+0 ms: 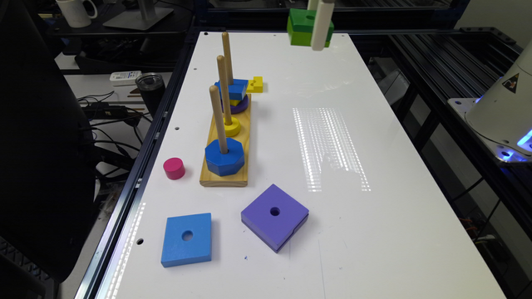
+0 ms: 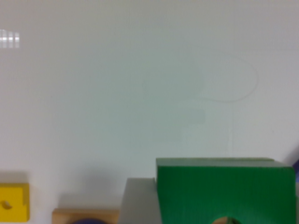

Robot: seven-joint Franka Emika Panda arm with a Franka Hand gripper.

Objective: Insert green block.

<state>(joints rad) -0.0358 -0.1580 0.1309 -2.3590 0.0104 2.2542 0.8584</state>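
Green block [image 1: 302,25] held in jaws above table [image 1: 374,216] | wooden base [image 1: 226,176]: three pegs, blocks stacked.

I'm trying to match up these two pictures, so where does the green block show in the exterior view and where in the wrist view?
Exterior view: the green block hangs at the top centre, held in the air above the far end of the white table, a white finger across its front.
Wrist view: the green block sits at the lower edge, its hole cut off by the frame.
Shared landmark: the small yellow block on the table.
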